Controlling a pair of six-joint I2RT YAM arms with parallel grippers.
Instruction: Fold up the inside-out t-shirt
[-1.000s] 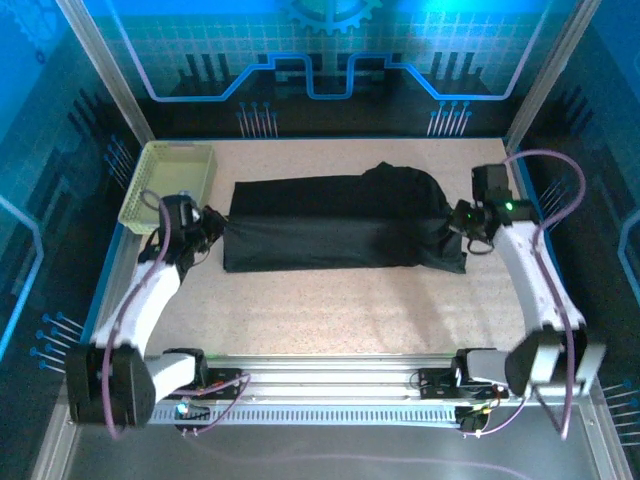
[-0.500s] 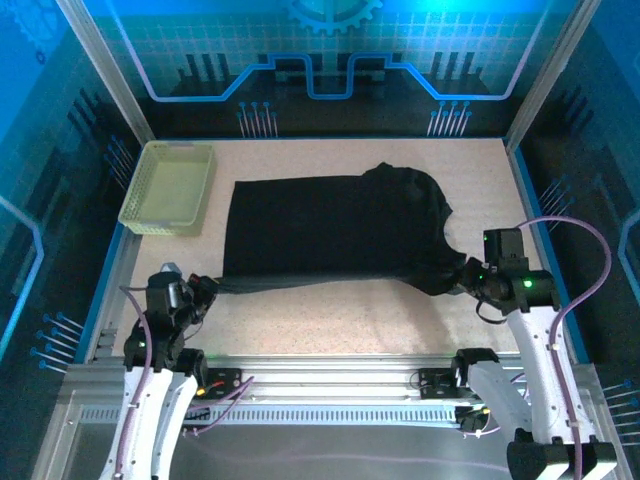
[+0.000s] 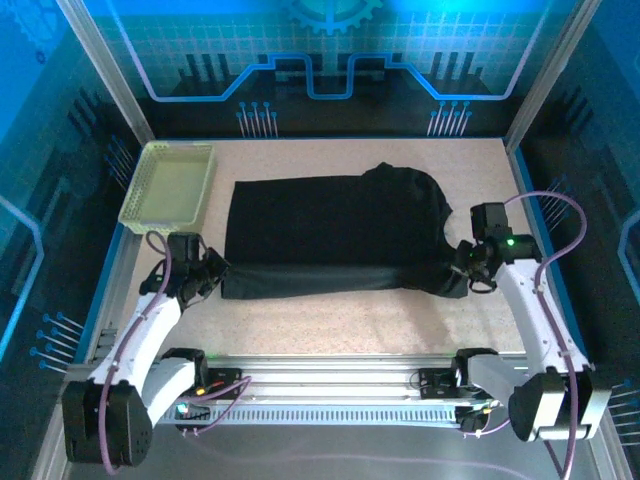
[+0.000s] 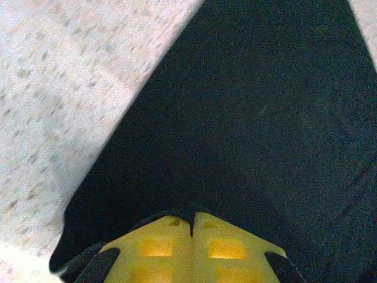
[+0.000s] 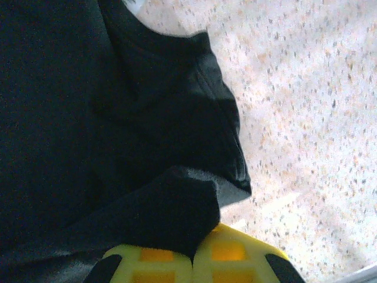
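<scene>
So my left pincer (image 3: 215, 272) is pinched tight on the black t-shirt's (image 3: 335, 235) corner, just nearer me than the mesh basket (image 3: 135, 187). My right pincer (image 3: 462, 268) clamps the opposite end. The shirt lies spread out beside the basket.

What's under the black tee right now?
The black fabric t-shirt lies on the speckled beige tabletop, which shows around its edges. Anything else beneath the cloth is covered.

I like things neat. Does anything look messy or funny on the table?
Only the t-shirt: its right end bunches into a lumpy hump instead of lying flat. The left gripper and right gripper are shut on its near corners. The basket sits upright, nothing spilled.
</scene>
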